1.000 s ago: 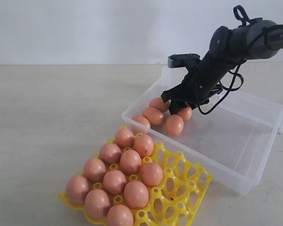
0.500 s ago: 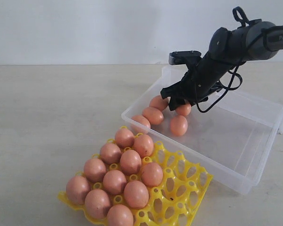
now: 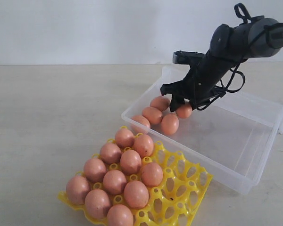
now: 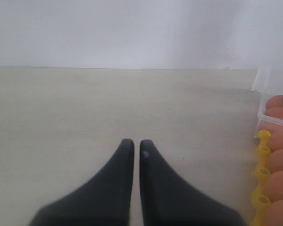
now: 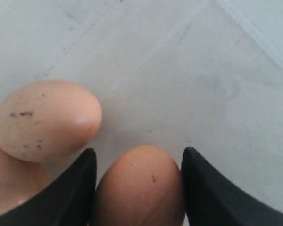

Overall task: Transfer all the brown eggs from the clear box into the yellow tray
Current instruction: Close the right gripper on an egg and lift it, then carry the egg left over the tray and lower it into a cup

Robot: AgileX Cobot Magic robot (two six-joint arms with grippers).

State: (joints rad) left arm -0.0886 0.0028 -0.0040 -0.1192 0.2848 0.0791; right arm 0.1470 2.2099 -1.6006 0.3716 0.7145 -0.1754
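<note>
The clear box (image 3: 236, 141) lies at the right with several brown eggs (image 3: 152, 115) bunched in its near-left corner. My right gripper (image 3: 181, 108) reaches down into that corner and is shut on one brown egg (image 3: 185, 111), which sits between both fingers (image 5: 137, 151) in the right wrist view, beside a loose egg (image 5: 47, 120). The yellow tray (image 3: 181, 188) at the front holds several eggs (image 3: 130, 161) on its left side; its right cups are open. My left gripper (image 4: 133, 141) is shut over bare table, with nothing in it.
The box's floor spreads out to the far right. In the left wrist view the tray's edge (image 4: 260, 181) and a corner of the box (image 4: 266, 89) show at one side. The table (image 3: 52, 117) is pale wood.
The right gripper has risen slightly with the egg in it. A loose egg beside it rolled left, closer to the others.
</note>
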